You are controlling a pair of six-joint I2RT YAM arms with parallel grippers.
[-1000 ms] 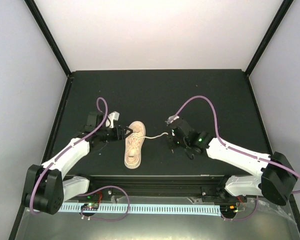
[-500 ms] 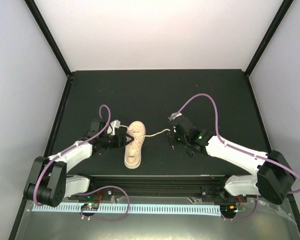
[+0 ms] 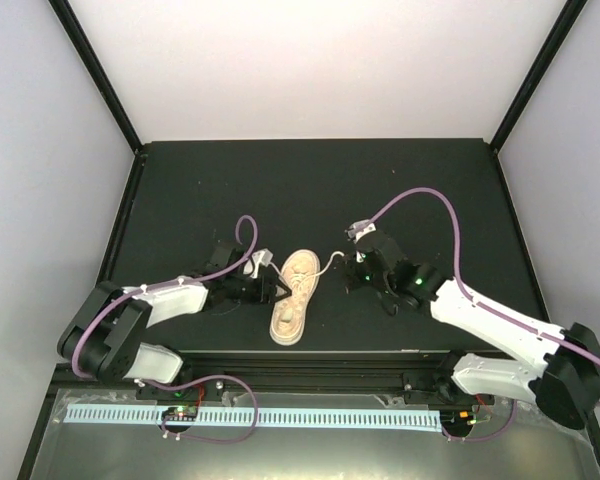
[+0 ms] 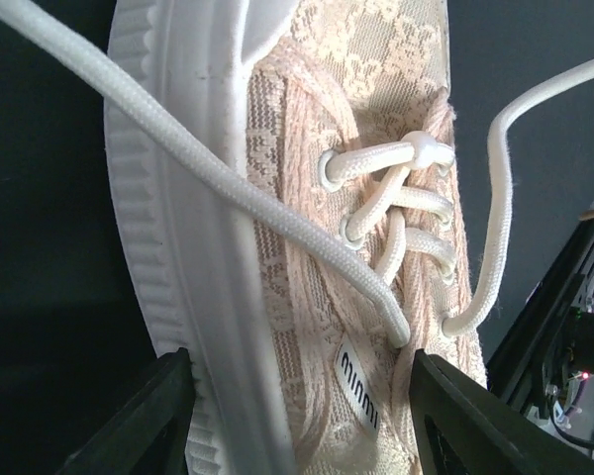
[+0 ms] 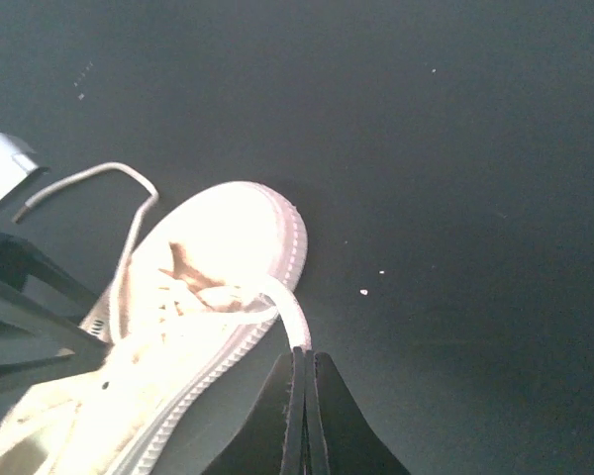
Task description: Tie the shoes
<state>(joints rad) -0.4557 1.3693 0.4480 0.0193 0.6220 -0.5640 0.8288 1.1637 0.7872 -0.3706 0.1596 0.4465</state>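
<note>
Left hand (image 4: 299,361) astride shoe (image 4: 376,89) edge

Both arms reach in toward the sneaker (image 3: 294,297), one from each side.

The left arm lies low along the desk (image 3: 180,190), its wrist level, and its pincer (image 3: 277,291) meets the sneaker's left flank with jaws parted and the flank between the fingers (image 4: 163,411); whether they press on it cannot be told. The right arm stretches in from the sneaker's right, elbow bent. Its pincer (image 3: 348,262) sits just right of the toe, jaws pinched together on the lace (image 3: 325,266) that runs from the sneaker.
</note>
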